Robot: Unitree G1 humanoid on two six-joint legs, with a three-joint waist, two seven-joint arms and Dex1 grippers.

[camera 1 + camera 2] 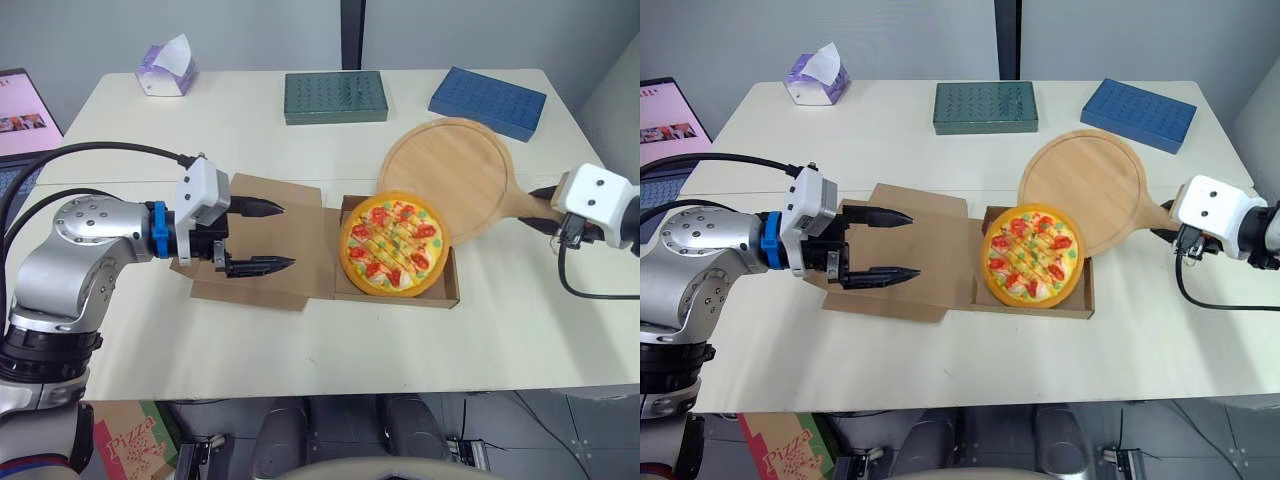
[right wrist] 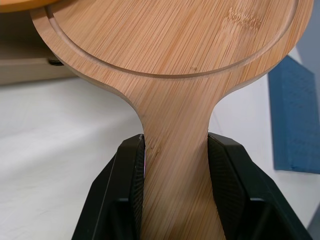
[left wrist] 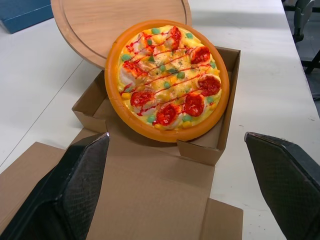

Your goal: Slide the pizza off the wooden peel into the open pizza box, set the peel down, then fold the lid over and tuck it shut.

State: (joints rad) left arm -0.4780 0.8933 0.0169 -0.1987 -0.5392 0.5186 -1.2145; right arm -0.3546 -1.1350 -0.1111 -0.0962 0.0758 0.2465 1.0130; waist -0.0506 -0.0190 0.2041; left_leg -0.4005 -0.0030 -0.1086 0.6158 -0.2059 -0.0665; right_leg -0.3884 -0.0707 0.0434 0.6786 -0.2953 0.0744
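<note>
The pizza (image 1: 393,243) lies tilted in the open cardboard box (image 1: 453,285), its far edge resting on the peel's edge. The round wooden peel (image 1: 447,176) is held up behind the box, its near edge over the box's back corner. My right gripper (image 2: 175,172) is shut on the peel's handle (image 2: 176,150) at the right. The box lid (image 1: 300,235) lies flat to the left of the tray. My left gripper (image 1: 270,236) hovers open well above the lid, fingers (image 3: 75,185) pointing toward the pizza.
A green flat box (image 1: 335,96) and a blue flat box (image 1: 488,102) lie at the table's far side. A tissue pack (image 1: 166,68) sits at the far left corner. A laptop screen (image 1: 22,110) stands off the table's left.
</note>
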